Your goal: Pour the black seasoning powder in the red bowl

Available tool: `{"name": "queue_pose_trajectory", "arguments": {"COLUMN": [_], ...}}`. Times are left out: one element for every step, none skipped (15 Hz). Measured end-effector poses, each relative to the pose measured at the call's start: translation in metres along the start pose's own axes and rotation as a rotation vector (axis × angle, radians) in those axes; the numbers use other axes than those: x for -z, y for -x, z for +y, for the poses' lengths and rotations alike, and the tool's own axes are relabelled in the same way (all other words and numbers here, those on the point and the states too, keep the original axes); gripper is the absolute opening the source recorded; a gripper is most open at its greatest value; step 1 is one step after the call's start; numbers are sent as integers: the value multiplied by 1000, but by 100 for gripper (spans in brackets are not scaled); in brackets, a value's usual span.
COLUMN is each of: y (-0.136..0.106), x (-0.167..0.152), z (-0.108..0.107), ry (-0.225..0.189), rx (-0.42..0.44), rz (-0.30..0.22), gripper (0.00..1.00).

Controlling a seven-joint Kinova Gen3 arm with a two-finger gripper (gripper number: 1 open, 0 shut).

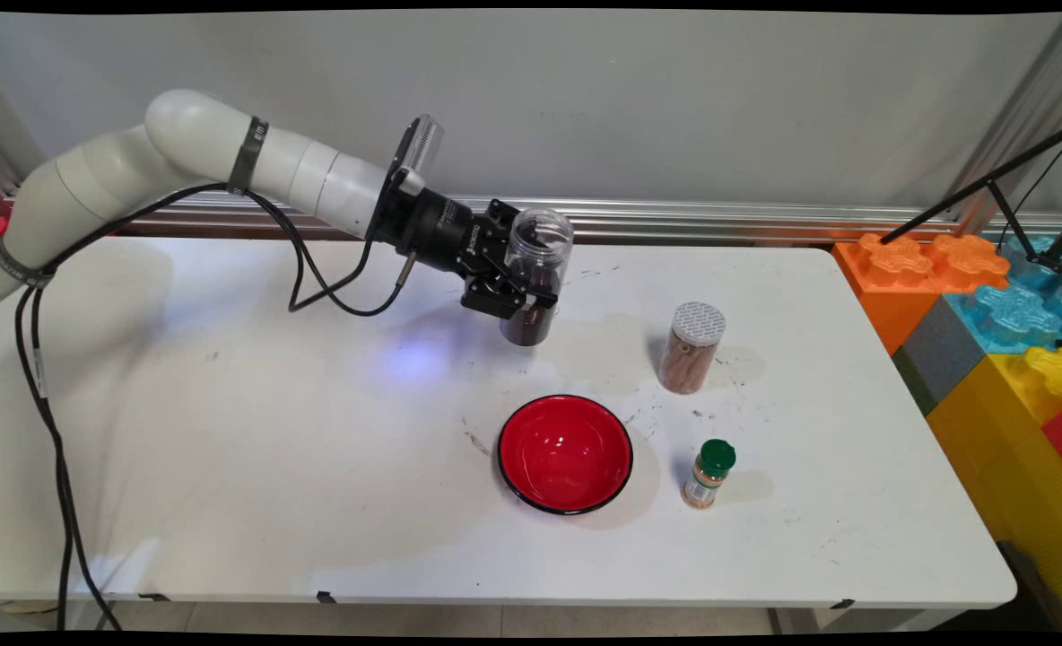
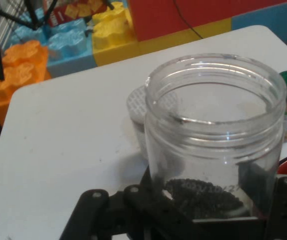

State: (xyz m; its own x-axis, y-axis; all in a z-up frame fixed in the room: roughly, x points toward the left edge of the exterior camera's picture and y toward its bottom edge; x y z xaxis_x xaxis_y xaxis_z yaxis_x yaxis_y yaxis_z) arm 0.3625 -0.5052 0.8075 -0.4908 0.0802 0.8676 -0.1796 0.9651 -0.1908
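While the white arm reaches in from the left over the far part of the desk (image 1: 226,431), its black pincer (image 1: 520,289) is clenched on a clear open jar (image 1: 535,274), gripping it around the lower body from the left side. The jar has no lid, stands nearly upright with its mouth uppermost, and holds a layer of small dark grains at the bottom; in the hand view the same jar (image 2: 216,135) fills the middle of the picture, with the dark linkage of the pincer (image 2: 203,210) pressed against its lower wall on both sides. In the main view the jar's base appears slightly above the desk, though whether it touches the surface cannot be told. To the right of the jar, well apart from it, stands a second clear jar with a white patterned lid (image 1: 692,347) and brownish contents. Nearer the camera lies a red bowl (image 1: 565,452) with a black rim, upright, and just to its right stands a small spice bottle with a green cap (image 1: 709,474). Beyond the desk's right edge sit large toy blocks (image 1: 997,305) in orange, blue, yellow and red.
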Motion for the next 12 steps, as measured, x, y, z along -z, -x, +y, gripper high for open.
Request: {"name": "queue_pose_trajectory", "arguments": {"y": [-3,-5,-7,-9,-10,-12,-13,-14,-15,-17,-18,-19], "x": [-1,-3,-3,-4,-5,-7,-7,-8,-9,-9,-10,-10], "z": [2,4,5,7,8,9,10,12,12,13,15,16], "ry": [5,9,13,16,18,22,24,26,27,27,29,31], "rx": [-27,-51,-67,-90,-107,-131,-147,-170,-186,-209,-236,-262], "rz": [-1,-1,-1,-2,-3,-5,-6,-9,-11,-16,-22,-26], "gripper": [0,0,0,0,0,0,0,0,0,0,0,0]}}
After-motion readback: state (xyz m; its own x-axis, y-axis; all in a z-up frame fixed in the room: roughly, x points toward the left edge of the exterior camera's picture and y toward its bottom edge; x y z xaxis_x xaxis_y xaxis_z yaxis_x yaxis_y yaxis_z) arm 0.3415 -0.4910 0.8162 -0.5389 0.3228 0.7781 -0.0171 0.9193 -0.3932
